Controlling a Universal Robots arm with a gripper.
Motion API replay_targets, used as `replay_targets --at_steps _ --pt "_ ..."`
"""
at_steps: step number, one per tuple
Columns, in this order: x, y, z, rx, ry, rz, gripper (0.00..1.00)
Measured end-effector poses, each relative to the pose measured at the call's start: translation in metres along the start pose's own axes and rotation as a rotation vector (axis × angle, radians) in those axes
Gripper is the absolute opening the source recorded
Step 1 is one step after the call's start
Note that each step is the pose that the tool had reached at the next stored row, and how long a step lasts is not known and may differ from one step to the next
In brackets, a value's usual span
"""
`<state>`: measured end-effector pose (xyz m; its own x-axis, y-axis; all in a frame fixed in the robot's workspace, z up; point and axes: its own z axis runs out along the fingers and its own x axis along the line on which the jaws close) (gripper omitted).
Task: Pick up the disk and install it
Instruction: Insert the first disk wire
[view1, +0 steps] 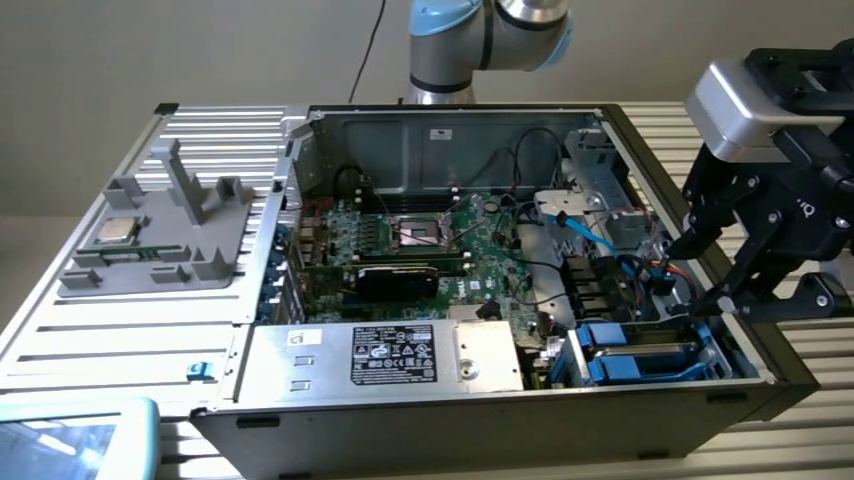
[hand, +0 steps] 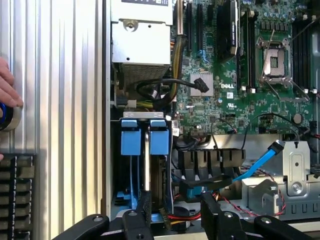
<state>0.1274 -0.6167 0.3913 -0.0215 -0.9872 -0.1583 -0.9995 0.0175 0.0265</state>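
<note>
Jaws apart and empty, your black two-finger gripper (hand: 175, 226) (view1: 737, 300) hangs over the drive bay at the corner of the open grey steel computer case (view1: 441, 150), on the exterior view's right. Just below the fingers, the disk (hand: 159, 142) (view1: 627, 355), a flat silver hard drive in a bright blue plastic bracket, stands on edge in that bay beside a second blue-tabbed carrier (hand: 129, 142). Nothing touches it.

Judged from this, pick-up and carry are done and the install step is at or near its end. The drive looks seated, though you cannot tell whether it is latched fully home. Any next move calls for a straight path clear of the bay walls and of the thin blue data cable (hand: 260, 162) lying loose just beside the bay.

Beyond lie the green motherboard (hand: 225, 95) with its bare processor socket, and the big silver power-supply box with a black label (view1: 387, 355). Farthest off, a grey plastic parts fixture (view1: 160, 235) on the slatted metal table (view1: 80, 330) carries a small square silver chip (view1: 118, 230). At the table's edge, a person's hand (hand: 7, 85) rests on the slats.
</note>
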Motion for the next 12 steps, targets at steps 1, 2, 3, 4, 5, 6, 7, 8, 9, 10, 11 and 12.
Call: replay_targets --at_steps 1,2,3,4,5,6,7,8,9,10,11,12 --pt "0.001 -0.0005 0.0 -0.0016 0.0001 -0.003 0.52" --pt "0.002 -0.001 -0.0001 -0.0029 0.0002 -0.006 0.52" --pt "0.003 -0.0015 -0.0002 -0.0047 0.0003 -0.007 0.52" --pt "0.005 -0.0019 0.0 -0.0074 0.0002 -0.008 0.52" --pt "0.006 -0.0022 0.0 -0.0101 0.0002 -0.009 0.52" --pt "0.007 -0.0027 0.0001 -0.013 0.0001 -0.01 0.52" --pt "0.008 -0.0031 0.0006 -0.016 -0.0008 -0.011 0.52" --pt "0.008 -0.0037 0.0013 -0.0188 -0.0023 -0.012 0.52" --pt "0.009 -0.0043 0.0021 -0.0212 -0.0044 -0.013 0.52" --pt "0.01 -0.0049 0.0028 -0.0231 -0.0072 -0.014 0.52" --pt "0.01 -0.0056 0.0036 -0.025 -0.0102 -0.015 0.52" --pt "0.011 -0.0063 0.0043 -0.0267 -0.0132 -0.016 0.52"
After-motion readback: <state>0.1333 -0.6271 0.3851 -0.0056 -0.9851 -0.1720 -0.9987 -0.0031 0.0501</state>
